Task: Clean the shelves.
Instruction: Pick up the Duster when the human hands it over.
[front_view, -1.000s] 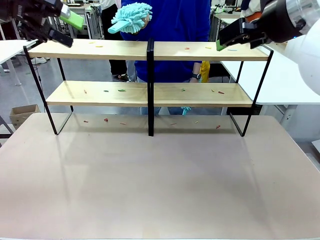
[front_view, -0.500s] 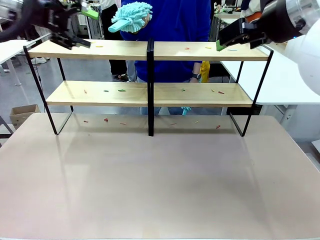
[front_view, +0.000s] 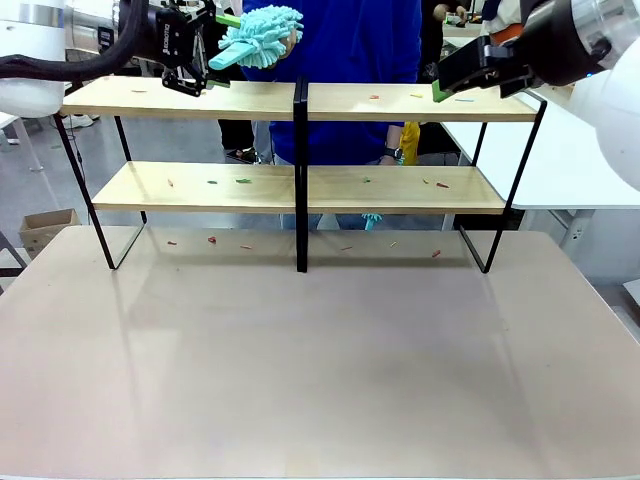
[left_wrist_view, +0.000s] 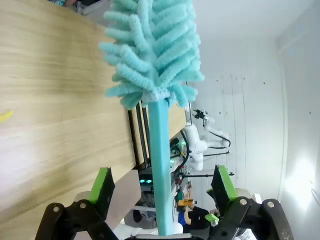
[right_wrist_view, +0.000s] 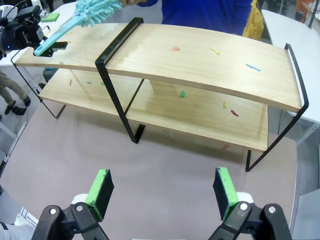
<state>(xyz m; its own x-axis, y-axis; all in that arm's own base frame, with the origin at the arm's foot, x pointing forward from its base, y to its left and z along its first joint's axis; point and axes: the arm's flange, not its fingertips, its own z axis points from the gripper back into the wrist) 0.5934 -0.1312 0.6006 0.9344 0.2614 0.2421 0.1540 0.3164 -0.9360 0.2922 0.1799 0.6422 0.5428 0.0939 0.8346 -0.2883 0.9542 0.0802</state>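
The shelves (front_view: 250, 100), two light wooden boards in a black frame, stand at the far side of the table and carry small coloured scraps (front_view: 244, 181). A person behind them holds out a teal fluffy duster (front_view: 262, 27) above the top board's left half. My left gripper (front_view: 209, 50) is open at the duster's handle end. In the left wrist view the handle (left_wrist_view: 160, 165) runs between the spread green pads (left_wrist_view: 102, 184) of that gripper (left_wrist_view: 161, 182), touching neither. My right gripper (front_view: 452, 78) hovers over the top board's right end, and it is open and empty (right_wrist_view: 162, 189) above the shelves (right_wrist_view: 210, 55).
More scraps (front_view: 211, 239) lie on the beige tabletop (front_view: 320, 360) under the rack. The person in blue (front_view: 350, 60) stands right behind the shelves. White tables (front_view: 560, 150) flank the right side, and a cardboard box (front_view: 45, 228) sits on the floor at the left.
My left gripper has swung rightward over the top board from its left end to the duster's handle, which now lies between its fingers. The right arm and the duster have stayed still.
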